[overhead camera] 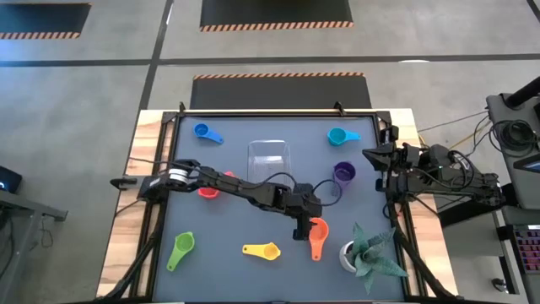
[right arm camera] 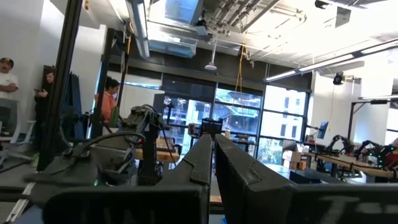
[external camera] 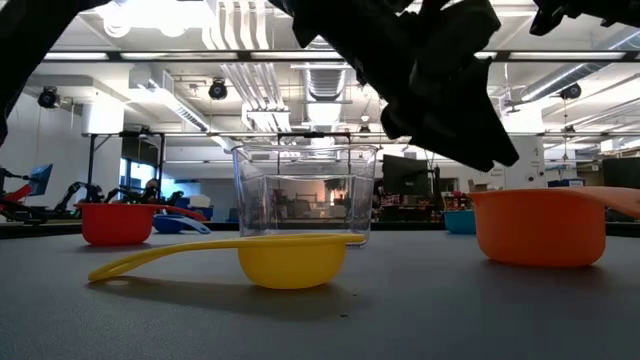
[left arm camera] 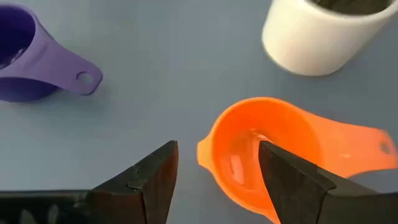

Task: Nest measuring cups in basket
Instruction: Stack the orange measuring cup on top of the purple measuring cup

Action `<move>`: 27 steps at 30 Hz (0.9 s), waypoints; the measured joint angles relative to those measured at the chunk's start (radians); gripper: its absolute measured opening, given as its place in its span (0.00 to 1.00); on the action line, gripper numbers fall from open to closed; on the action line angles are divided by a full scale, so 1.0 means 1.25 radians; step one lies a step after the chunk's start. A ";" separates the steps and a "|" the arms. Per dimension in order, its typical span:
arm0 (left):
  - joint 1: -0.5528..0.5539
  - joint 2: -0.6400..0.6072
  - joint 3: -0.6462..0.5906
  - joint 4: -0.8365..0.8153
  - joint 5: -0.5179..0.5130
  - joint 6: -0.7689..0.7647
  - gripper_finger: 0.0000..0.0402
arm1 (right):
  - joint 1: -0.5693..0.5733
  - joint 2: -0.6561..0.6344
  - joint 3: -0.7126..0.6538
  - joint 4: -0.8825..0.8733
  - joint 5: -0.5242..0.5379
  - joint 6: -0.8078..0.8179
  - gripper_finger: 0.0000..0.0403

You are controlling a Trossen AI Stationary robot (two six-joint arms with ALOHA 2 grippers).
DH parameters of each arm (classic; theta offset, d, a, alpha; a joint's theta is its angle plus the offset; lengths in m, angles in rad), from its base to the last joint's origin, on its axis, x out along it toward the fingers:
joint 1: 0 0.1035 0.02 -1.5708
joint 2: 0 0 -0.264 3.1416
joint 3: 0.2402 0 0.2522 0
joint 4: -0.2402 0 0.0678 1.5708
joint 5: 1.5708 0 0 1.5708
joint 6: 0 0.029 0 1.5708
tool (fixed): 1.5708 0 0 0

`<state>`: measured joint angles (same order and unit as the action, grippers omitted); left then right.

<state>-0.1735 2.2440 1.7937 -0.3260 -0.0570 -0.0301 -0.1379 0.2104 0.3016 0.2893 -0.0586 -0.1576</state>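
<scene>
While it lies near the table's (overhead camera: pixel 253 270) front-right corner, orange cup (overhead camera: pixel 317 234) sits by white pot (overhead camera: pixel 348 253); left gripper (overhead camera: pixel 302 230) fingers (left arm camera: pixel 155 180) parted, one above its bowl. Basket (overhead camera: pixel 268 160) mid-table. Right gripper (overhead camera: pixel 371 155) at right edge, fingers closed together.

A big open workshop with an exposed ceiling and tall windows.

Grey concrete floor (overhead camera: pixel 84 101) surrounds the surface (overhead camera: pixel 228 160), with black mats edged in orange-striped tape (overhead camera: pixel 278 12) laid on it. Ducts and strip lights (external camera: pixel 320 90) run overhead. Tall glazed windows (right arm camera: pixel 239 127) stand at the far wall, and three people (right arm camera: pixel 109 99) stand among benches.
</scene>
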 joint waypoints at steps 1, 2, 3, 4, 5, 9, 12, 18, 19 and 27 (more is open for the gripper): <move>0.000 0.005 0.009 -0.013 -0.003 0.004 0.50 | 0.000 0.000 0.000 0.000 0.000 0.000 0.02; 0.000 0.008 0.020 -0.021 -0.004 0.008 0.50 | 0.000 0.000 0.000 0.000 0.000 0.000 0.02; 0.000 0.009 0.028 -0.027 -0.005 0.012 0.50 | 0.000 0.000 0.000 0.000 0.000 0.000 0.02; 0.000 0.011 0.036 -0.036 -0.005 0.013 0.49 | 0.000 0.000 0.000 0.000 0.000 0.000 0.02; 0.000 0.014 0.044 -0.042 -0.005 0.014 0.49 | 0.000 0.000 0.000 0.000 0.001 0.000 0.02; 0.000 0.018 0.047 -0.063 -0.004 0.015 0.48 | 0.000 0.000 0.000 -0.001 0.001 0.000 0.02; 0.000 0.018 0.042 -0.066 -0.004 0.013 0.48 | 0.000 0.000 0.000 -0.001 0.001 0.000 0.02; 0.000 0.018 0.041 -0.073 -0.004 0.011 0.48 | 0.000 0.000 0.000 -0.001 0.001 0.000 0.02; 0.000 0.018 0.041 -0.074 -0.004 0.011 0.48 | 0.000 0.000 0.000 -0.001 0.001 0.000 0.02; 0.000 0.019 0.026 -0.062 0.002 -0.003 0.48 | 0.000 0.000 0.000 -0.001 0.000 0.000 0.02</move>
<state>-0.1730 2.2673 1.8257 -0.4039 -0.0548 -0.0333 -0.1379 0.2108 0.3016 0.2882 -0.0588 -0.1580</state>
